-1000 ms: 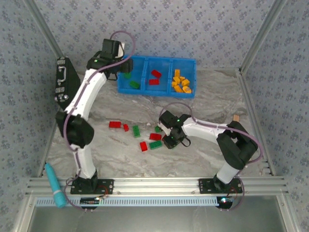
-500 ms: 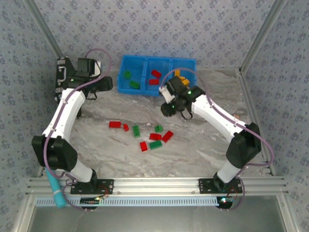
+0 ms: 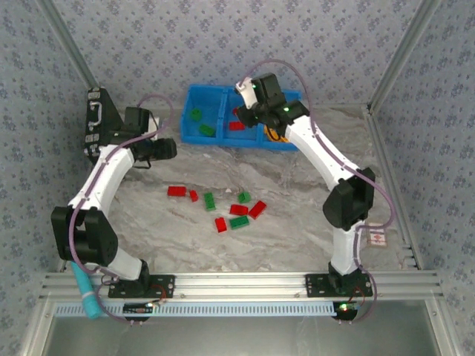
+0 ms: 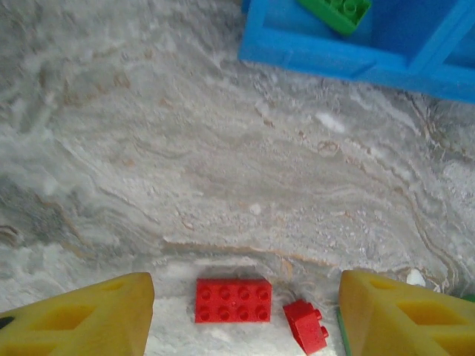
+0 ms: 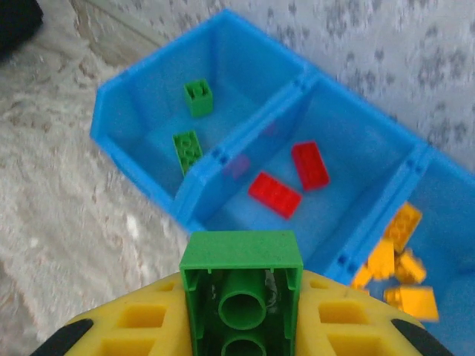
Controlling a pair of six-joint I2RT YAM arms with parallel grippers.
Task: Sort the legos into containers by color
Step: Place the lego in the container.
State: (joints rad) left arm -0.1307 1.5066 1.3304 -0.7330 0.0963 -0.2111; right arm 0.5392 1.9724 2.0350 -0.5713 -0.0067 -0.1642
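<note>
1. The right pincer (image 5: 241, 326) pinches a green brick (image 5: 241, 285), whose hollow underside faces the wrist camera. From above, it hangs over the bin (image 3: 223, 141).
2. The bin sits at the far edge of the counter (image 3: 297, 222). Its left compartment holds two green pieces (image 5: 187, 148), the middle one two red pieces (image 5: 274, 194), and the right one an orange heap (image 5: 397, 259).
3. Loose bricks (image 3: 238, 210), five red and three green, lie scattered around the counter's middle, well apart from the bin.
4. The left pincer (image 3: 159, 148) is spread wide with nothing held, near the counter's left edge between the bin and the loose bricks. Its wrist view shows a red brick (image 4: 233, 300) and a smaller red bit (image 4: 306, 326) on the counter between its fingers (image 4: 82, 319).
5. A black case (image 3: 96, 130) stands at the left edge, just beside the left arm.
</note>
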